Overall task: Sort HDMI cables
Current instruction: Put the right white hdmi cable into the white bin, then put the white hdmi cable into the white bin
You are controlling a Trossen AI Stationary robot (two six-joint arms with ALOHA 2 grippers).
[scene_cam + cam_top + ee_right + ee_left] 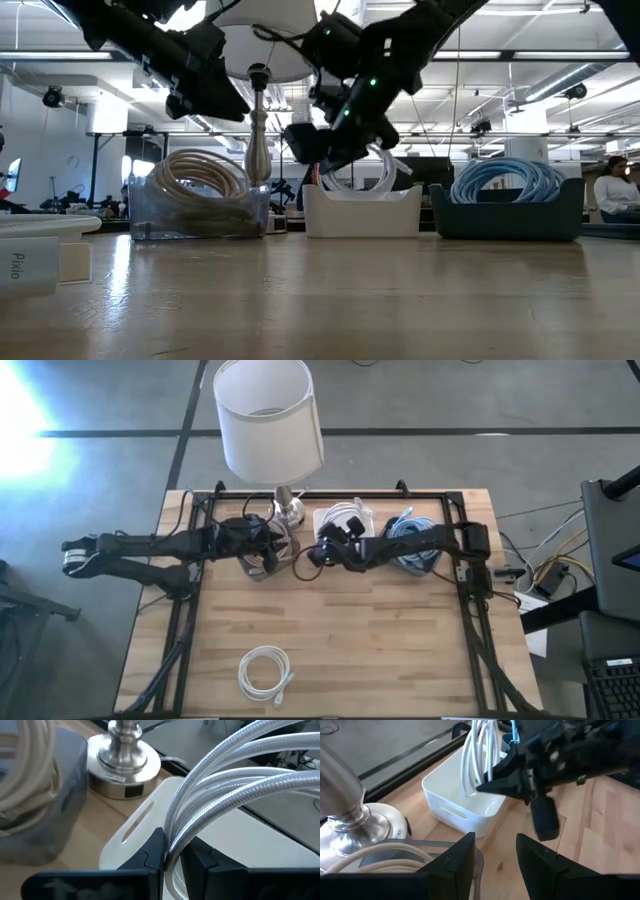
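**Over the white bin: right tool clamped on a white coil**

On the wooden tabletop (400, 640), largest to smallest:

- Lamp (268, 422) with a white shade at the far edge, metal base just beside the bins.
- Three bins in a row along the far side: clear bin (200, 212) on the left, white bin (362, 212) in the middle, dark blue bin (506, 216) on the right.
- Beige coils (200, 180) piled in the clear bin; light blue coils (506, 180) piled in the dark blue bin.
- Left arm reaching in from the left edge, left tool (494, 862) hovering over the clear bin, fingers spread apart, nothing between them.
- Right arm reaching across from the right edge, right tool (172, 852) above the white bin, fingers pinched tight on a white coil (235, 775). Held upright, loops hanging down into the white bin's opening; whether touching the bin floor, cannot tell.
- Another white coil (265, 672) flat on the near part of the tabletop, well apart from the bins and from both arms, plug end at its lower right.
- White block (40, 262) at the left edge of the low view, close to the camera.
- Seated person (615, 195) far off in the room beyond the tabletop, right side of the low view.
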